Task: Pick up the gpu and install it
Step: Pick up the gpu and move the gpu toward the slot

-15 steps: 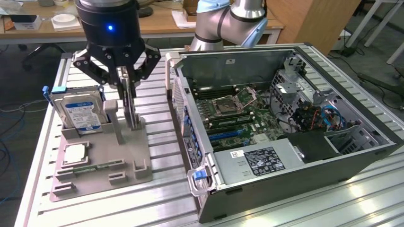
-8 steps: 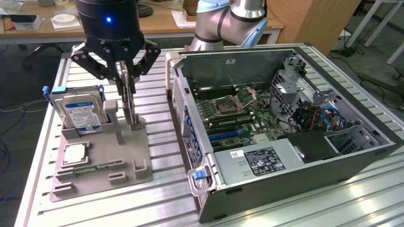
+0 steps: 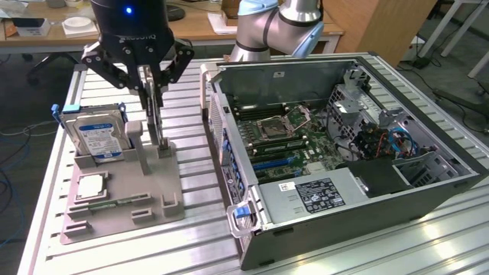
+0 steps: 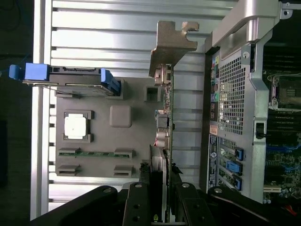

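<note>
You see a ribbed table [image 3: 191, 243] of shiny bare metal, a matt grey plastic stand [image 3: 114, 222], and the graphics card [image 4: 170, 117] with its dull silvery metal bracket [image 4: 171, 44].

Seen edge-on in the exterior view, the gpu [image 3: 157, 129] shows neither face, and its upper end is hidden between the fingers [image 3: 150, 87] of the end effector [image 3: 155, 100]. Its foot appears to sit in a slot of the grey holder [image 3: 122, 197], though the contact is too small to tell. The arm [image 3: 275, 28] is cut off by the top edge. In the wrist view the card's near end is hidden between the fingers, whose bases leave the picture, and the computer case [image 4: 235, 94] is cut by the edge. Print on the hard drive [image 3: 98, 140] and on the case's white label [image 3: 315, 195] is too small to read.
</note>
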Motion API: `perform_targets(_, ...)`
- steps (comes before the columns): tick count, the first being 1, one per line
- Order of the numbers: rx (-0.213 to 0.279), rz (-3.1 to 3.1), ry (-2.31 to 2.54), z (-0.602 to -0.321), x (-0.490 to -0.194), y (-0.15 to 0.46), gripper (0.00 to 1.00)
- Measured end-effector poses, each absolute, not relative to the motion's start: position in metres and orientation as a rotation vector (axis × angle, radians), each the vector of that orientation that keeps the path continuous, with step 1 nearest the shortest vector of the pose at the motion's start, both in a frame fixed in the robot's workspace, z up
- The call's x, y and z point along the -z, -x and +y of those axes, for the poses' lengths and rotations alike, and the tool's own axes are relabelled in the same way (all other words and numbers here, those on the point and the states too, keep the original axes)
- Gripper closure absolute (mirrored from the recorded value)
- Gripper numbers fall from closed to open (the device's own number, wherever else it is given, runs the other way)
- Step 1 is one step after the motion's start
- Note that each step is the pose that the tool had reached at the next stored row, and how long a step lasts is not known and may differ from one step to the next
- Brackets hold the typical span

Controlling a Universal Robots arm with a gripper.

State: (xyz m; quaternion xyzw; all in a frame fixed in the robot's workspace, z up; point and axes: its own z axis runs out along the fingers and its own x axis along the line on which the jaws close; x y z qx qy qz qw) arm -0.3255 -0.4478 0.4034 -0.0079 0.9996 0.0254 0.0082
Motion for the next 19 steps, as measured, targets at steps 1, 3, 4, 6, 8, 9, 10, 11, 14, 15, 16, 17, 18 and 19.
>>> perform_targets(1,-0.079,3.124,0.025,-0.448,-0.405,0.325,0.73)
perform_targets(3,-0.079,3.124,0.025,-0.448,-0.408,0.325,0.73)
perform_targets(4,-0.079,3.124,0.025,-0.448,-0.409,0.325,0.73)
perform_targets(6,-0.079,3.124,0.025,-0.448,-0.411,0.325,0.73)
perform_targets(8,-0.079,3.124,0.025,-0.448,-0.414,0.325,0.73)
perform_targets(9,-0.079,3.124,0.025,-0.448,-0.415,0.325,0.73)
perform_targets(10,-0.08,3.124,0.025,-0.448,-0.415,0.325,0.73)
perform_targets(11,-0.08,3.124,0.025,-0.448,-0.415,0.325,0.73)
perform_targets(14,-0.079,3.124,0.025,-0.448,-0.415,0.325,0.73)
perform_targets(15,-0.079,3.124,0.025,-0.448,-0.415,0.325,0.73)
perform_targets(16,-0.079,3.124,0.024,-0.448,-0.415,0.325,0.73)
perform_targets(17,-0.079,3.124,0.022,-0.448,-0.415,0.324,0.73)
perform_targets(18,-0.079,3.124,0.018,-0.448,-0.415,0.324,0.73)
perform_targets(19,-0.079,3.124,0.013,-0.448,-0.415,0.323,0.73)
